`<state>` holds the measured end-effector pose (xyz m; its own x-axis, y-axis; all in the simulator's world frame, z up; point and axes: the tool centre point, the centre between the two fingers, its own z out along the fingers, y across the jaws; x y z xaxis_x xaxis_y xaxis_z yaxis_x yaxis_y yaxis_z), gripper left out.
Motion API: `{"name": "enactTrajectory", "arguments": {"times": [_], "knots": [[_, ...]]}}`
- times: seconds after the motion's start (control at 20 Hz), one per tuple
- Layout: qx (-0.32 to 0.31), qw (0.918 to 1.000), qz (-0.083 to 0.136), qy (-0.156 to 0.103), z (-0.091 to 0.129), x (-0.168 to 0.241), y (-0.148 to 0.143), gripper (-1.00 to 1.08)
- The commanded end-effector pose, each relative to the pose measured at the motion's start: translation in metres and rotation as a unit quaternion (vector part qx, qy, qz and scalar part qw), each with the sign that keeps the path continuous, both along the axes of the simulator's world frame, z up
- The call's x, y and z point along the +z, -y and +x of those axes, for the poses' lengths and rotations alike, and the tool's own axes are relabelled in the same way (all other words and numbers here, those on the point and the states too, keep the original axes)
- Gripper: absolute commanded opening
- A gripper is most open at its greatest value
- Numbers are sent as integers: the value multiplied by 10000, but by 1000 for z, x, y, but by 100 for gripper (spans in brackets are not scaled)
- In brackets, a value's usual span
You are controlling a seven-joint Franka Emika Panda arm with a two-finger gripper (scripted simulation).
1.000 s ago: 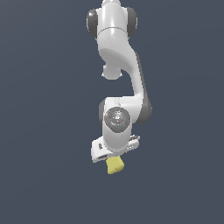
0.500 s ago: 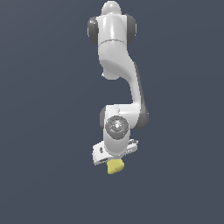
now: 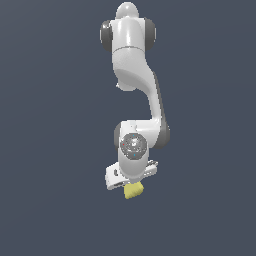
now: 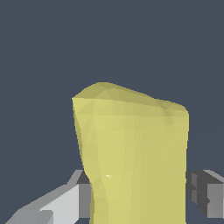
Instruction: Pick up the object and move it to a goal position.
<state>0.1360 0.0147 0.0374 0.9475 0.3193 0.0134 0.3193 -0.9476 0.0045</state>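
The object is a small plain yellow pillow-like block (image 3: pixel 133 190) that sticks out below my white gripper (image 3: pixel 131 184) in the exterior view. In the wrist view the block (image 4: pixel 133 157) fills the middle, with a grey finger (image 4: pixel 83 200) pressed on one side and the other finger (image 4: pixel 205 197) on the opposite side. The gripper is shut on the block and holds it against a plain dark background. The fingertips are hidden behind the hand in the exterior view.
The white arm (image 3: pixel 132 65) rises above the gripper in the exterior view. Only a uniform dark grey background shows around it; no goal marker or surface is visible.
The arm's upper links have shifted slightly and the wrist has moved a little down to the block. The gripper has closed on the block.
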Motion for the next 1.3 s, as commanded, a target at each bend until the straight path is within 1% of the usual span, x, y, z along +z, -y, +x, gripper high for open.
{"name": "enactTrajectory", "arguments": {"times": [0.0,0.25,0.3,0.7,0.95,1.25], "knots": [[-5,10000,-1,-71,-5,-8,1,-100],[-5,10000,-1,-71,-5,-8,1,-100],[2,10000,1,0,0,0,0,-100],[1,10000,0,-3,-3,15,8,-100],[1,10000,0,-7,-8,42,22,-100],[0,10000,0,-17,-18,95,51,-100]]}}
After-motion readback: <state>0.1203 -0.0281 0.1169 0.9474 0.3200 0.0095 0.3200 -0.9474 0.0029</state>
